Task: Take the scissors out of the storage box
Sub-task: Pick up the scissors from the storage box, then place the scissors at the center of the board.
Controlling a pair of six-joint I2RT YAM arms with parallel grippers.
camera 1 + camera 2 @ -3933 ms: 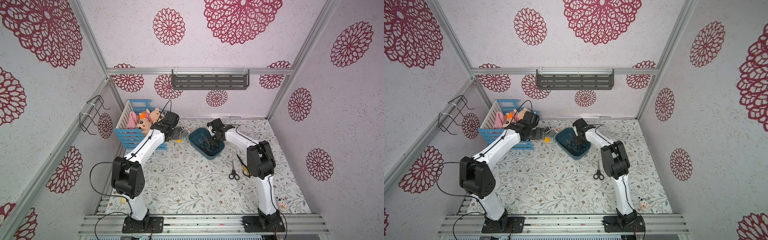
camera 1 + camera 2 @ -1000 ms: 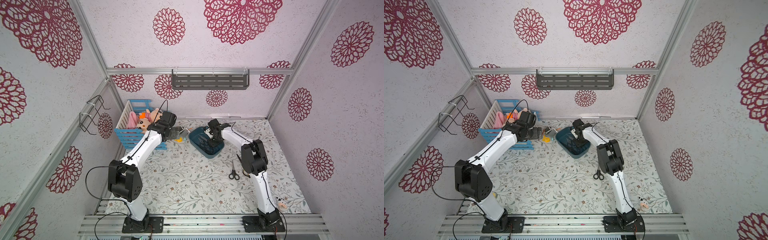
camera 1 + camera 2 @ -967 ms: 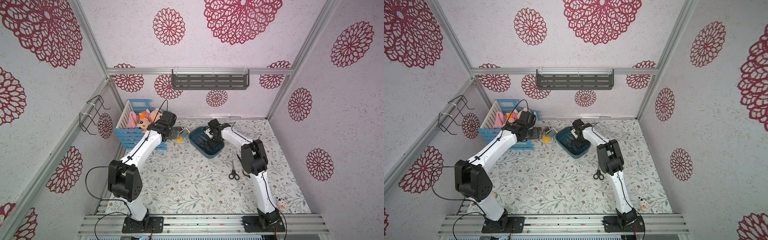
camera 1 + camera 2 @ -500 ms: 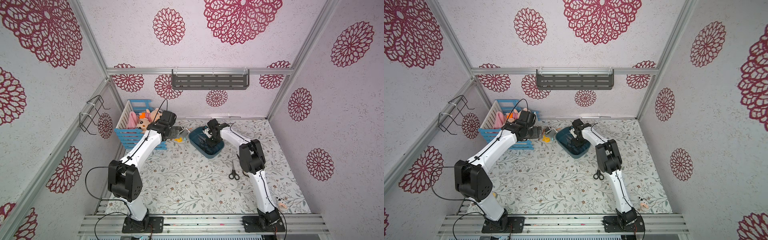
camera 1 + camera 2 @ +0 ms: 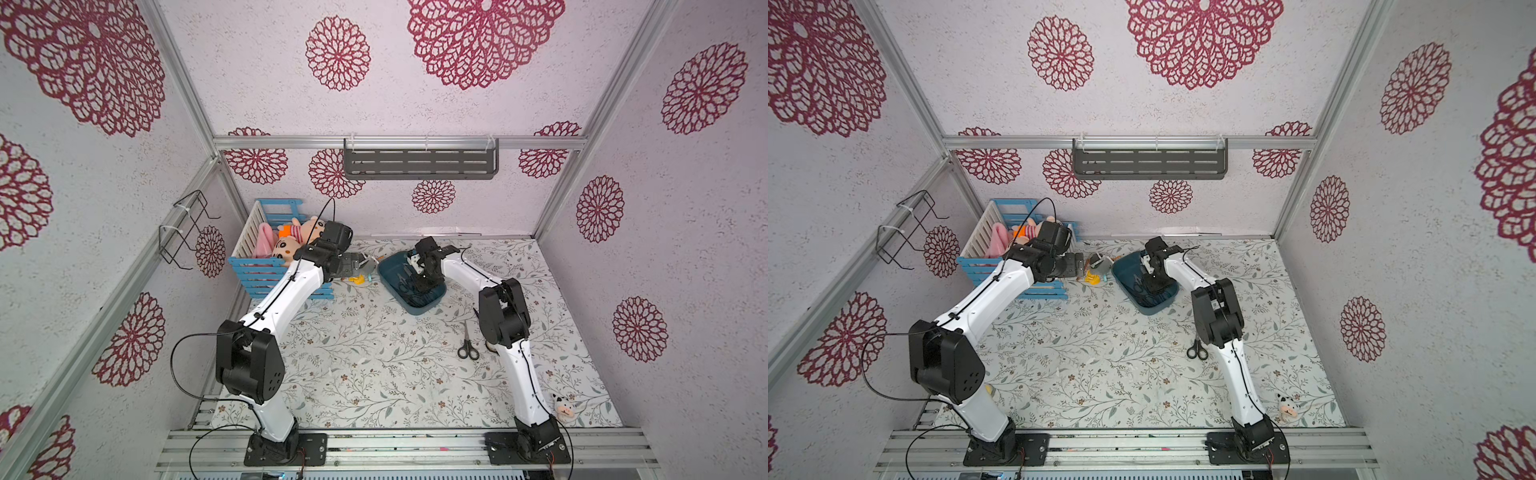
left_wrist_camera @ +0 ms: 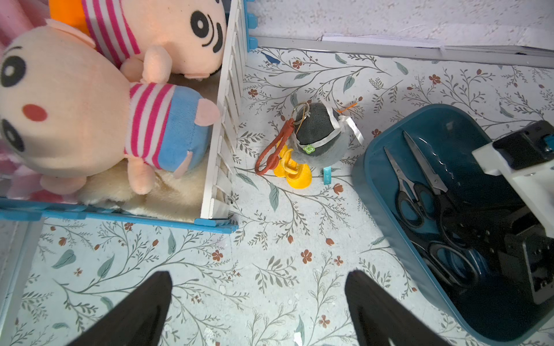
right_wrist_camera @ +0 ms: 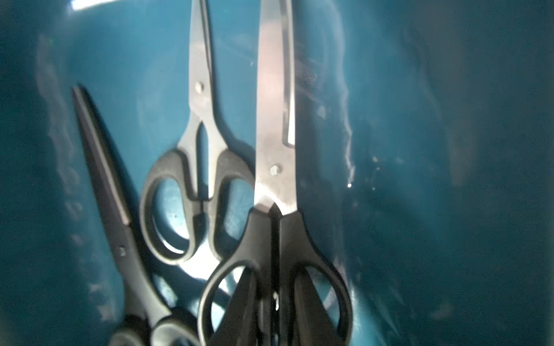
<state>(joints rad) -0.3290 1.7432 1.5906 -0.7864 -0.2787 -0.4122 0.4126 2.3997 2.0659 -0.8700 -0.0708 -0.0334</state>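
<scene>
The dark teal storage box [image 5: 386, 270] [image 5: 1121, 274] sits at the back middle of the table. Several black-handled scissors lie in it. My right gripper [image 7: 274, 287] [image 5: 415, 286] reaches down into the box. One finger stands in each handle loop of the largest scissors [image 7: 274, 149], and the jaws pinch the handle bars between the loops. Beside it lie a smaller pair [image 7: 199, 119] and a dark-bladed pair [image 7: 105, 167]. Another black-handled pair [image 5: 467, 347] [image 5: 1197, 351] lies on the table by the right arm. My left gripper [image 6: 259, 274] [image 5: 359, 266] hangs open over bare table just left of the box [image 6: 368, 179].
A blue-and-white slatted crate [image 5: 266, 274] full of plush toys stands at the back left. A grey plush keychain with yellow feet [image 6: 314, 134] lies between the crate and the box. A small cow plush [image 5: 563, 405] sits at the front right. A grey shelf [image 5: 419, 164] hangs on the back wall.
My right gripper's jaws have narrowed onto the large scissors' handle inside the box, and the right arm's elbow has shifted left. The left arm has stayed put.
</scene>
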